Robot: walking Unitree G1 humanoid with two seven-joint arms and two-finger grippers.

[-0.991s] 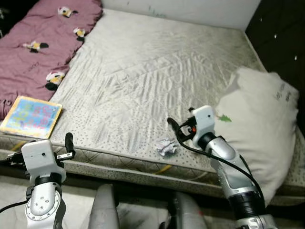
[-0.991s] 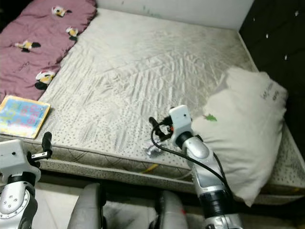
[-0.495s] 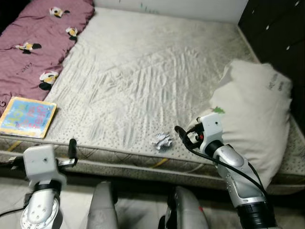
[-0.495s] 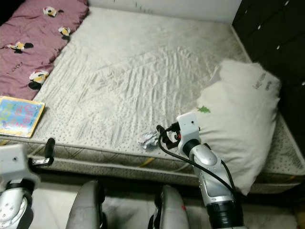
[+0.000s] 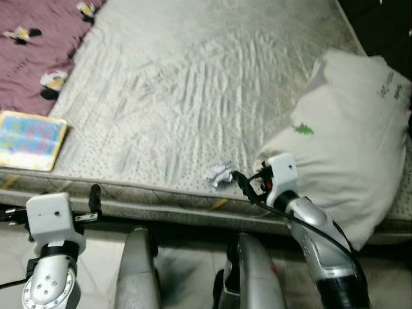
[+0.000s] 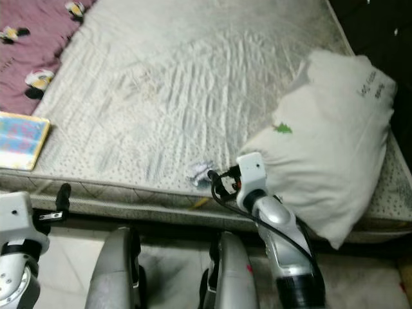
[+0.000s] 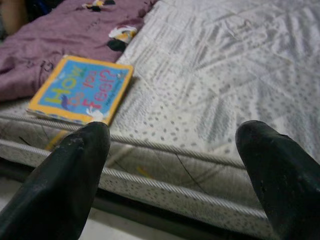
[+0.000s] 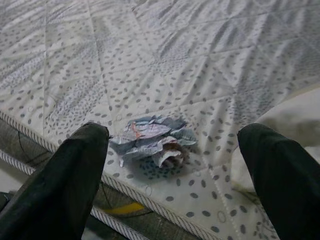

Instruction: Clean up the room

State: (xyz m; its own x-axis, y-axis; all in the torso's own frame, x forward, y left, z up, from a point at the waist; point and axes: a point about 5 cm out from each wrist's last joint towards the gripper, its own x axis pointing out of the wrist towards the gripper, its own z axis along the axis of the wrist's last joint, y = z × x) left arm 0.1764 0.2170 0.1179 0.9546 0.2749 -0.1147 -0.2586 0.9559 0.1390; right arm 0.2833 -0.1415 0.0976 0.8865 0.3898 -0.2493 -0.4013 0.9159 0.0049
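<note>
Head views: crumpled paper wad (image 5: 220,174) lies on the mattress (image 5: 193,84) close to its near edge, just beside the right gripper (image 5: 243,185), which reaches in low from the bedside. White pillow (image 5: 347,135) rests behind that arm; a picture book (image 5: 31,131) sits near the left edge beside a purple blanket (image 5: 32,71). Left gripper (image 5: 95,196) hangs by the mattress side, well apart from the wad.

Left wrist view: left gripper (image 7: 170,150) has its 2 fingers spread wide, with nothing between them; they face the mattress edge, and the book (image 7: 82,90) lies ahead on top.

Right wrist view: right gripper (image 8: 175,150) has its jaws wide; the wad (image 8: 152,142) sits between the 2 fingers but nearer one of them, not yet touched.

Step in hand: picking up the wad, judged as litter to clear.

Doing it well: shift slightly so the wad is centred, push forward until the fingers flank it, keep the tips just above the fabric so the quilting is not pinched, then close gently, as light paper may skid toward the edge.
</note>
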